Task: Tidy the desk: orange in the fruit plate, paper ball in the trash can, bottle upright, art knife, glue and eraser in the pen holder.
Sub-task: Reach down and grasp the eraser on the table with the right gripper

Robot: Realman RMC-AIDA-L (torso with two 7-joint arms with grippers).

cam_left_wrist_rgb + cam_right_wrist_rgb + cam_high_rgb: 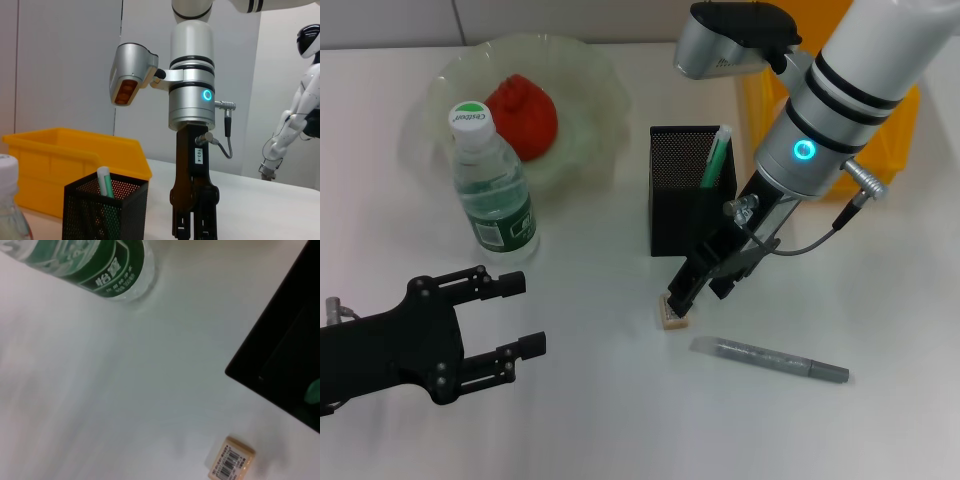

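The right gripper [683, 300] hangs directly above the eraser [672, 313]; its fingers are partly open, not closed on the eraser. The eraser lies on the white desk [620, 420], its barcode label showing in the right wrist view, just in front of the black mesh pen holder [675, 215]. The gripper body carries a tag reading "103-4". The left gripper [515, 315] hovers idle, fingers spread wide, near the upright bottle [492, 185] with green label.

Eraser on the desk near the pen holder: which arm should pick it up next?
Right, probably. The right claw hangs directly over the eraser, just in front of the pen holder. The left claw sits open and far off, in front of the upright bottle.
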